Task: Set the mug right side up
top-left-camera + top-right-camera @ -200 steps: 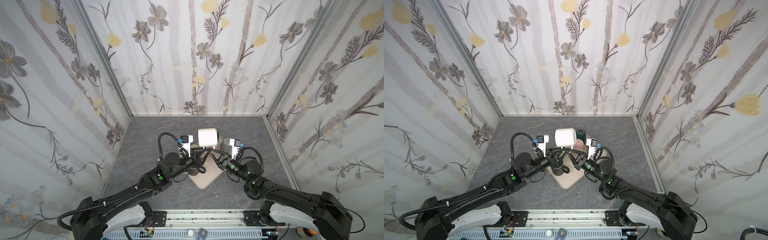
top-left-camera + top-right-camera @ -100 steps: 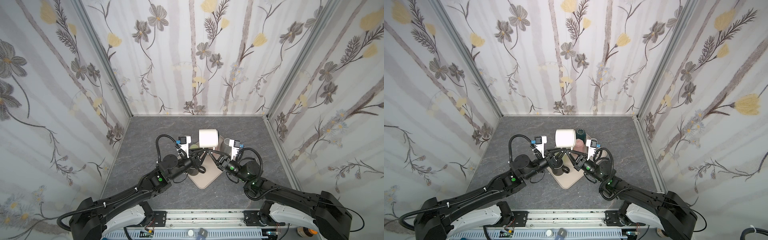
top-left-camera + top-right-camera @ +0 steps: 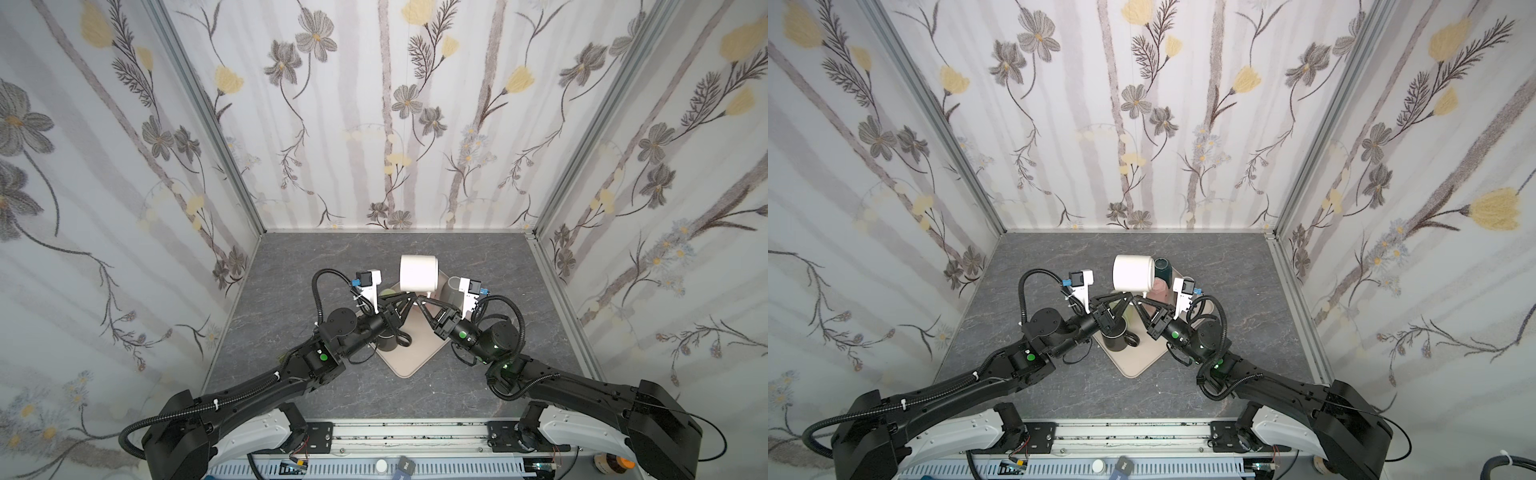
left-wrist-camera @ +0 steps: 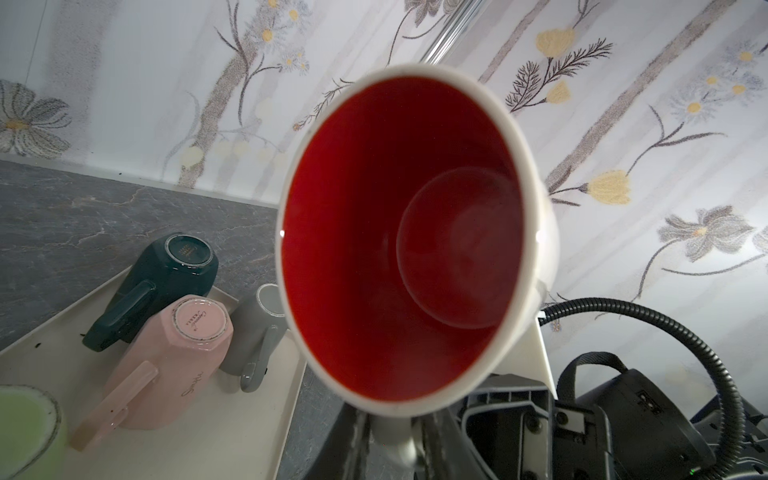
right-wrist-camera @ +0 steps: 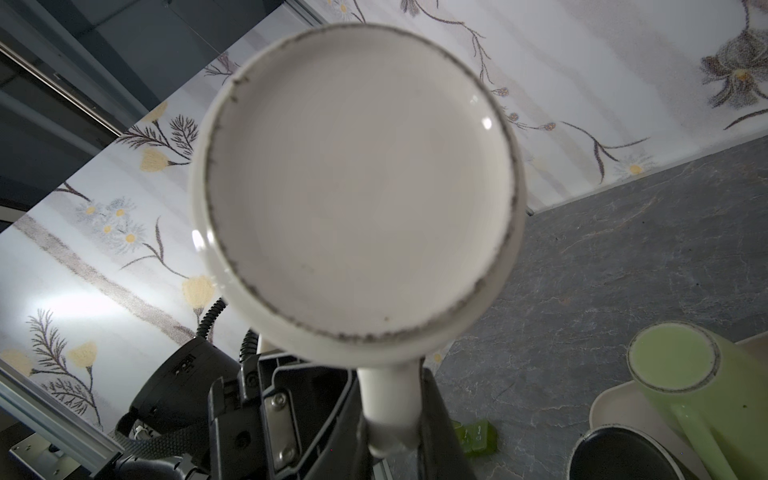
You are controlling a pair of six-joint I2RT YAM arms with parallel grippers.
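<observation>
Half done: the mug (image 3: 417, 272) hangs sideways, not upright yet. Right gripper (image 5: 390, 419) squeezes its handle (image 5: 388, 395); left gripper (image 4: 395, 442) sits around it, how tight I cannot tell.

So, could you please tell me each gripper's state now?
Left gripper: around the white mug handle; grip cannot be told.
Right gripper: shut on that handle.

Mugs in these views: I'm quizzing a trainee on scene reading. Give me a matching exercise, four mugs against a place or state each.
1 white mug
2 pink mug
3 dark green mug
4 black mug

a far corner of the tray
b left corner of the tray in both top views
c lifted clear, red inside
d script lettering on its side

Pairs: 1-c, 2-d, 3-a, 4-b
</observation>
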